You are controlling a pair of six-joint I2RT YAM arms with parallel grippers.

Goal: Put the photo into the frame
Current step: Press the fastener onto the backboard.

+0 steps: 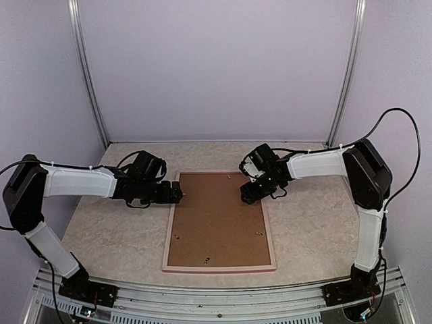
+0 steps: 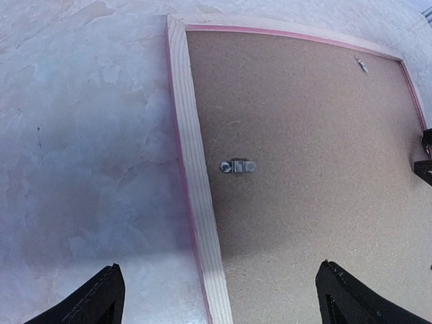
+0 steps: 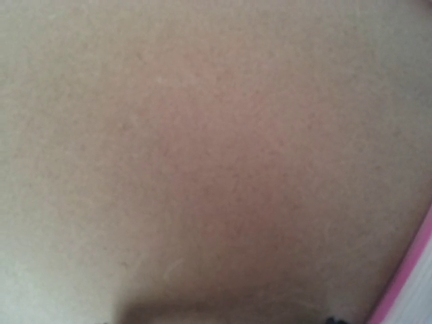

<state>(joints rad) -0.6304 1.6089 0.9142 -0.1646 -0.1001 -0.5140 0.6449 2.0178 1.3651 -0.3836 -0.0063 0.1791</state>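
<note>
Frame (image 1: 219,268) flat on the table (image 1: 115,236), centre, pale wood back facing up, pink showing only along its edges. Brown backing board (image 1: 216,219) sits inside it and fills the opening.

Left gripper (image 1: 179,194) is at the frame's left rail, toward the far-left corner. Jaws wide apart, nothing between them. In the left wrist view the 2 fingertips (image 2: 101,304) straddle the rail (image 2: 192,155): 1 over bare table on the left, 1 over the board (image 2: 304,169) on the right. Can't tell if either touches down. 1 small metal turn clip (image 2: 237,166) lies on the board just right of the rail, ahead of the gripper (image 2: 223,300). A 2nd clip (image 2: 362,64) sits near the middle of the far rail.

Right gripper (image 1: 247,196) is low over the board's far-right part, inside the right rail, pointing left and down. Right wrist view is nearly all blurred board (image 3: 202,148), very close, with a pink frame edge (image 3: 405,283) in the lower right corner. Fingers barely show there, so can't tell how the right jaws stand or whether they touch the board.

Both grippers face each other across the far part of the board, well apart.
</note>
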